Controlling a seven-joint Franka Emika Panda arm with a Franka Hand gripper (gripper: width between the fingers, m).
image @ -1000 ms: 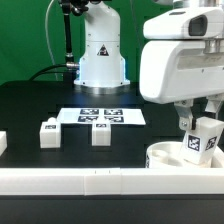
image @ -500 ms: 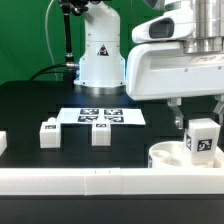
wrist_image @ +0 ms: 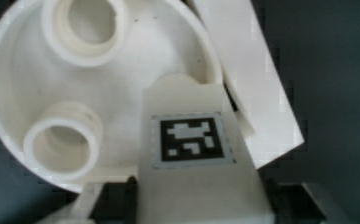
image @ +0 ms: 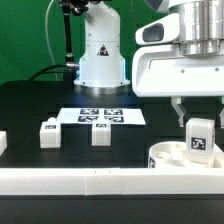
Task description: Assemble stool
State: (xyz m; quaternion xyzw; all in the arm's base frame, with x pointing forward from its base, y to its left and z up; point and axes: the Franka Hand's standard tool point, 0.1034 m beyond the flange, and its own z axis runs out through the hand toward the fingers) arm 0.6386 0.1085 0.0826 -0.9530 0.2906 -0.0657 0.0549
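Observation:
The round white seat disc (image: 163,158) lies at the exterior view's right, just behind the front rail. One white leg (image: 201,140) with a black-and-white tag stands upright in it. My gripper (image: 200,122) comes down from above, with a finger against each side of the leg's top, shut on it. In the wrist view the leg (wrist_image: 195,130) fills the space between the dark pads of my gripper (wrist_image: 198,198). The seat (wrist_image: 52,90) with two round holes lies beneath. The leg's foot and its hole are hidden.
Two loose legs (image: 49,133) (image: 100,133) lie on the black table left of centre, and another part (image: 2,143) shows at the left edge. The marker board (image: 100,116) lies behind them. The long white rail (image: 90,182) runs along the front. The robot base (image: 102,55) stands at the back.
The leg turned where it stood in the seat. My hand turned about it and stays at the same height on the leg's top.

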